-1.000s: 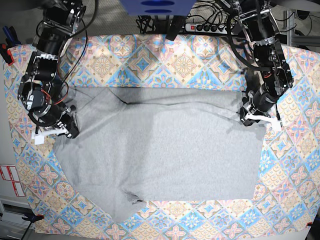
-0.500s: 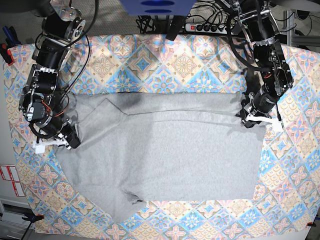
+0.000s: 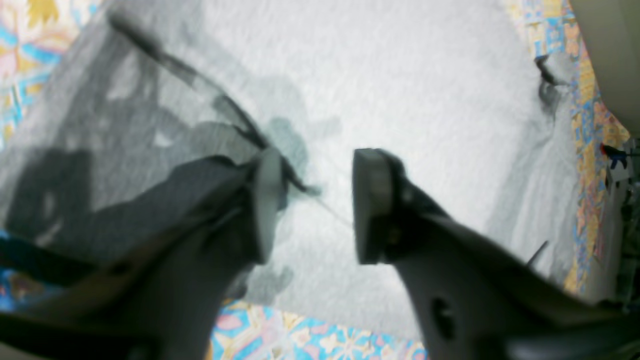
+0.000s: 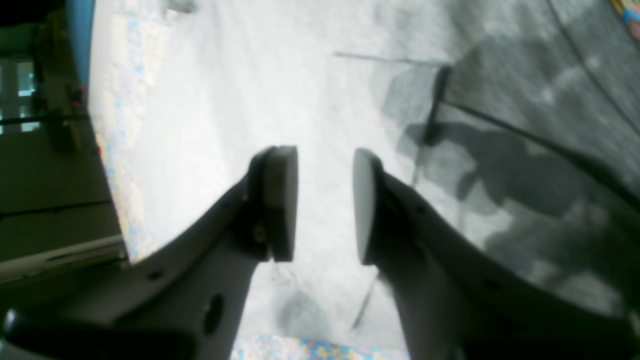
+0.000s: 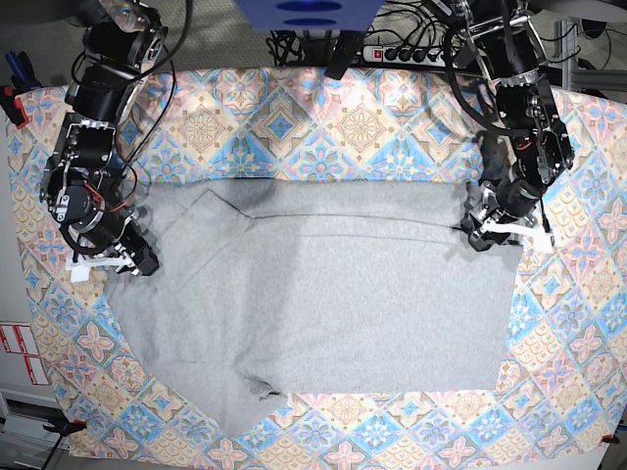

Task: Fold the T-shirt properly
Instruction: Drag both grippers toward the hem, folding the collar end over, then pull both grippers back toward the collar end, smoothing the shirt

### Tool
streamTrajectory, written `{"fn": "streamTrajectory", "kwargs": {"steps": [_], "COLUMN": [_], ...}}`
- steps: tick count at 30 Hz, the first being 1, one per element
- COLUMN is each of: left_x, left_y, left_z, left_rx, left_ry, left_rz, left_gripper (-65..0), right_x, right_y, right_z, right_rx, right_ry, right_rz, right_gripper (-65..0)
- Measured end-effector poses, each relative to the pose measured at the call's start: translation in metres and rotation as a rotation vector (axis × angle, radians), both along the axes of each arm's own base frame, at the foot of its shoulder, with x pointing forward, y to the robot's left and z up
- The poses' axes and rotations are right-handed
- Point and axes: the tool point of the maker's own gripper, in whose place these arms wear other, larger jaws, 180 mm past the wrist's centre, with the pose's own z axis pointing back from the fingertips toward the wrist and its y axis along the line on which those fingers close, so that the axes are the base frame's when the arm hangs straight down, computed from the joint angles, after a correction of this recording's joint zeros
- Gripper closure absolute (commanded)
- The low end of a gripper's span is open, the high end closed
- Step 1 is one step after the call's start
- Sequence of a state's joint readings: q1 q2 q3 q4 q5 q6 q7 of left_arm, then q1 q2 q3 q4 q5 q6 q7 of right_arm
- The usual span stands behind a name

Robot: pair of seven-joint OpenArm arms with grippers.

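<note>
Writing: none can be read; the grey side of the shirt that faces up is plain, and the red-and-white labels at the worktop's left edge are too small to make out.
T-shirt: the large light heather-grey knit T-shirt lies spread flat over the middle of the worktop, on the pastel blue, pink and cream tile-patterned cloth; one sleeve points toward the near left corner, and a fold runs across the shirt near its far edge.
Left arm: it reaches down from the far right corner and bends at the elbow, with the left gripper low at the shirt's right edge.
Left fingers: in the left wrist view the left gripper has its pale pads parted with a clear gap, bare grey fabric showing between them, nothing held.
Right arm: it comes down along the left edge of the worktop, its right gripper at the shirt's left edge.
Right fingers: in the right wrist view the right gripper stands with a narrower gap, pads apart above the fabric, gripping nothing.
Other: a black strip-like thing lies at the near left corner.
</note>
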State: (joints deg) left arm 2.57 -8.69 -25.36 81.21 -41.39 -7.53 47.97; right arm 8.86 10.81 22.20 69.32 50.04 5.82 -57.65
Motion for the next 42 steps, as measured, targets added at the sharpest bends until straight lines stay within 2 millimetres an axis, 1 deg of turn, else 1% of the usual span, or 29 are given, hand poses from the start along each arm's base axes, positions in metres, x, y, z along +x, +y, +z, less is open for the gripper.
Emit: {"fn": "streamTrajectory", "kwargs": {"steps": [2, 4, 5, 7, 9, 11, 12, 14, 15, 17, 19, 20, 24, 28, 33, 37, 38, 39, 40, 42], "left_x": [-0.007, -0.019, -0.025, -0.039, -0.052, -0.058, -0.059, -0.059, -0.063, -0.071, -0.079, -0.08, -0.076, -0.077, -0.052, -0.04, -0.04, -0.039, -0.039, -0.04], "left_y": [-0.001, 0.0, -0.001, -0.005, -0.004, -0.003, -0.004, -0.003, -0.001, 0.008, 0.023, 0.025, 0.025, 0.025, 0.026, 0.022, 0.022, 0.022, 0.022, 0.023], "left_z": [-0.004, -0.007, -0.005, -0.003, -0.01, -0.015, -0.017, -0.024, -0.03, -0.038, -0.043, -0.045, -0.044, -0.048, -0.05, -0.053, -0.054, -0.053, -0.054, -0.056], "left_rx": [-0.007, -0.007, -0.014, -0.035, -0.033, -0.031, -0.036, -0.052, -0.06, -0.078, -0.079, -0.083, -0.085, -0.098, -0.138, -0.171, -0.173, -0.174, -0.17, -0.164], "left_ry": [0.012, 0.028, 0.021, 0.016, 0.043, 0.064, 0.067, 0.079, 0.096, 0.119, 0.132, 0.137, 0.128, 0.132, 0.109, 0.098, 0.097, 0.096, 0.099, 0.113], "left_rz": [0.001, 0.006, 0.004, -0.003, 0.001, 0.005, 0.005, 0.014, 0.024, 0.069, 0.118, 0.127, 0.13, 0.138, 0.162, 0.168, 0.166, 0.166, 0.169, 0.17], "left_gripper": [-31.9, -31.8, -31.8, -31.8, -31.8, -31.8, -31.8, -31.8, -31.8, -31.8, -31.8, -31.8, -31.8, -31.8, -31.8, -31.4, -29.8, -26.2, -20.5, -5.9], "right_x": [-0.006, -0.02, -0.027, -0.043, -0.054, -0.06, -0.063, -0.071, -0.075, -0.082, -0.082, -0.082, -0.088, -0.086, -0.089, -0.105, -0.11, -0.115, -0.116, -0.117], "right_y": [0.0, -0.001, -0.002, -0.008, -0.018, -0.024, -0.023, -0.018, -0.015, -0.016, -0.016, -0.017, -0.016, -0.016, -0.015, -0.015, -0.014, -0.013, -0.014, -0.014], "right_z": [-0.001, -0.003, -0.002, 0.004, 0.014, 0.02, 0.021, 0.018, 0.014, 0.008, 0.008, 0.009, 0.005, 0.006, 0.004, -0.007, -0.01, -0.012, -0.013, -0.013], "right_rx": [-0.005, -0.032, -0.053, -0.093, -0.134, -0.171, -0.176, -0.168, -0.162, -0.167, -0.167, -0.168, -0.167, -0.169, -0.167, -0.163, -0.16, -0.156, -0.159, -0.159], "right_ry": [0.002, 0.008, 0.008, 0.002, -0.017, -0.028, -0.031, -0.021, -0.006, 0.017, 0.015, 0.012, 0.029, 0.023, 0.03, 0.07, 0.086, 0.103, 0.112, 0.111], "right_rz": [0.002, 0.007, 0.016, 0.025, 0.014, 0.011, 0.018, 0.03, 0.036, 0.037, 0.037, 0.034, 0.038, 0.037, 0.041, 0.044, 0.049, 0.056, 0.061, 0.06], "right_gripper": [-18.0, -16.6, -16.1, -15.4, -15.6, -15.6, -15.6, -15.4, -15.4, -15.4, -15.4, -15.4, -15.3, -15.5, -15.6, -15.7, -15.8, -15.8, -15.8, -15.8]}}
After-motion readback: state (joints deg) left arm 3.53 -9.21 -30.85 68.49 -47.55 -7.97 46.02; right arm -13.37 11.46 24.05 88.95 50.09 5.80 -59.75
